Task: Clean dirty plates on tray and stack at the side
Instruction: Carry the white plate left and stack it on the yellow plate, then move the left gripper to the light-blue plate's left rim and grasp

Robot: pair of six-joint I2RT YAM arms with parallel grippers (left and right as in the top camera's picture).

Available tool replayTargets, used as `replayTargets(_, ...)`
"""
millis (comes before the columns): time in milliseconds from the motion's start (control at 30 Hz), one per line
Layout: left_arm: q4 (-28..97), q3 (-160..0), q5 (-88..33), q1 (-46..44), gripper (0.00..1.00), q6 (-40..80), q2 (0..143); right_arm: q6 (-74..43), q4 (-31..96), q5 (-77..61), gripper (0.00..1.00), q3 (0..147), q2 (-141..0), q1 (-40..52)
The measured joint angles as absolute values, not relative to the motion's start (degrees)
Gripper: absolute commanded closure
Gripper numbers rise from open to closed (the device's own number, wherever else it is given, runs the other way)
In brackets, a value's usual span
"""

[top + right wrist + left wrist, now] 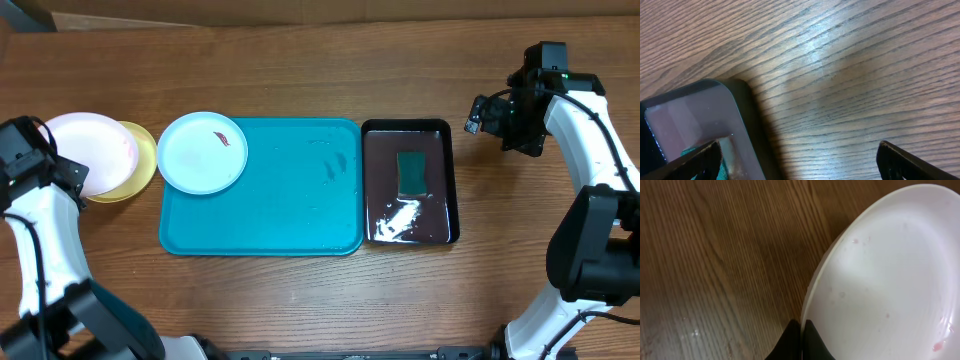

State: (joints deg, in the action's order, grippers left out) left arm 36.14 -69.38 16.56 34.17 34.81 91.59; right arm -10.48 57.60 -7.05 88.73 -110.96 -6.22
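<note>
- Nearest us, the left arm (45, 245) is rising from the near left edge and bending far-left. The right arm (598, 180) is rising from the near right and reaching toward the far side.
- The left gripper (801, 334) is pinching its fingers together on the rim of the white plate (890, 275), so we are calling it clenched on that plate.
- The white plate is held up above the yellow-green plate (143, 165), which is on the wooden table (300, 305) just left of the teal tray (285, 205). Faint pinkish specks are showing on it.
- The light blue plate (202, 153) is sitting on the tray's far left corner, overhanging the rim, with a red smear (222, 138) on it.
- Touching the tray's right side, the black tray (452, 150) is holding a green sponge (411, 172) and a white patch.
- Farther off, the right gripper (799, 150) is hovering released, fingers wide apart, over bare wood just beside the black tray's far right corner.
</note>
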Motion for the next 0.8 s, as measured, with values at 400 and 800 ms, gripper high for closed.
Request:
replayTargets(400,29.02,-69.38,14.59,34.17,0.96,30.68,99.15,-10.5,57.6,-7.05,0.0,88.73,-110.96,-6.22)
replayTargets(800,25.61,-69.38,13.39,34.17,0.82,28.38,104.68,-10.5,57.63,-7.09,0.0,88.73,-110.96,-6.22)
